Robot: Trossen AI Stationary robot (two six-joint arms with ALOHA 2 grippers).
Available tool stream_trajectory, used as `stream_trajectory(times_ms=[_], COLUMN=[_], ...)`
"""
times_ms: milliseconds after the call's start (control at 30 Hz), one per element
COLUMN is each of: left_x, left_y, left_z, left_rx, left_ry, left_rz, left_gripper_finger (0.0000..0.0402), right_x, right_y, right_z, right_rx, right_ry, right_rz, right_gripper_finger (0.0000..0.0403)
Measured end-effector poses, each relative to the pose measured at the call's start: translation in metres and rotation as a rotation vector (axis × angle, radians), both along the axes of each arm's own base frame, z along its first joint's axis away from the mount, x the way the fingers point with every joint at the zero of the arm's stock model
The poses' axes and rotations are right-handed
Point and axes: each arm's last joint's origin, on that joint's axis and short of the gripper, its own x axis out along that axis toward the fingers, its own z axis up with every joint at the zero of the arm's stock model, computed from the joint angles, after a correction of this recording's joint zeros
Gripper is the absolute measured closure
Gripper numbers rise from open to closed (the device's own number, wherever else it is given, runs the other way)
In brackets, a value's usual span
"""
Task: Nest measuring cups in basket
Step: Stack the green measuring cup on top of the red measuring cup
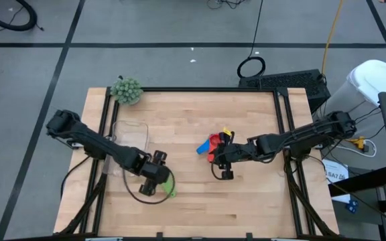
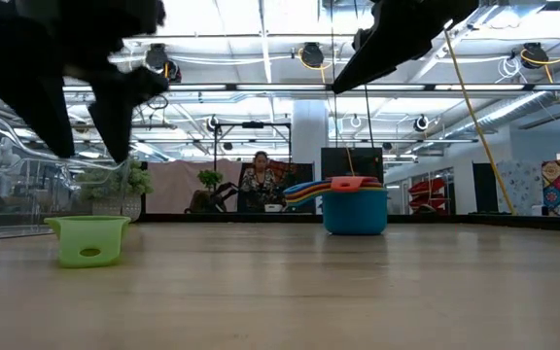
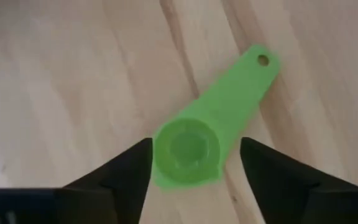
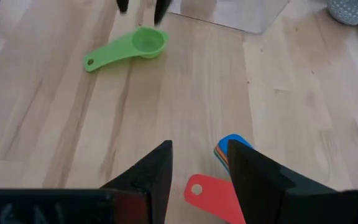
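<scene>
Found the green cup [image 1: 171, 187] outside the basket [image 1: 134, 126], sitting upright on the wooden table [image 1: 200, 214] near the basket's corner on the right arm's side, apart from its clear wall. Noted the cup's flat handle pointing away from the basket, with a small hole at its end. Saw the left gripper [image 3: 196, 142] hanging straight over that cup, just off the same corner of the basket, jaws spread wide with one dark finger on each side of the bowl. Judged from the low view that the fingertips stood above the cup's rim, pinching nothing, the cup [image 2: 88, 240] resting on the wood by its own weight. Counted no cup inside the basket. Placed the remaining cups as one nested stack [image 1: 213, 144] well apart from the basket, farther toward the right arm's side, with a blue cup at the bottom and red, orange, yellow and blue handles fanned out above it. Could not count the cups in that stack. Saw the right gripper [image 4: 199, 146] beside the stack, on the side away from the basket's far end, jaws parted and holding nothing, a red handle showing between them and a blue one partly behind one finger's tip. Spotted a fuzzy green ball [image 1: 126, 90] just past the basket's far end, at the table's corner. Made out a seated person [image 2: 260, 180] in the room well beyond the basket.
</scene>
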Motion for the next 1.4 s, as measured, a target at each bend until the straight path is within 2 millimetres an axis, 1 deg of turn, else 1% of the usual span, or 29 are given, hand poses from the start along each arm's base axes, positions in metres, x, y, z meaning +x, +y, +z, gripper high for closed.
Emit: stream_trajectory(times_ms=[67,167,300,400,567,700,900,1167,1400], left_x=[0.005,0.008,0.010,0.012,0.014,0.018,0.020,0.020,0.016], left_y=[0.000,-0.001,-0.001,0.001,0.001,-0.003,-0.012,-0.012,-0.011], left_z=[-0.013,-0.028,-0.042,-0.047,-0.048,-0.047,-0.045,-0.045,-0.046], left_rx=[0.012,0.036,0.068,0.075,0.077,0.092,0.097,0.094,0.085], left_ry=[0.042,0.096,0.155,0.168,0.149,0.097,0.032,0.033,0.084], left_rz=[-0.011,-0.015,-0.016,-0.009,-0.023,-0.089,-0.184,-0.178,-0.197], left_gripper_finger=[0.0142,0.0134,0.0144,0.0157,0.0178,0.0197,0.0244,0.0317,0.0355], right_x=[0.000,-0.002,-0.002,-0.002,-0.002,-0.002,-0.002,-0.002,-0.002], right_y=[0.001,0.004,0.008,0.008,0.007,0.007,0.007,0.007,0.007], right_z=[0.000,-0.001,0.000,0.000,0.000,0.000,0.000,-0.001,-0.001], right_rx=[0.001,0.004,0.007,0.012,0.021,0.021,0.037,0.038,0.039], right_ry=[0.001,0.009,0.006,0.001,0.001,0.000,0.004,0.006,0.006], right_rz=[0.004,0.010,0.022,0.016,0.008,0.008,-0.007,-0.009,-0.010], right_gripper_finger=[0.0257,0.0257,0.0257,0.0257,0.0257,0.0257,0.0257,0.0257,0.0257])
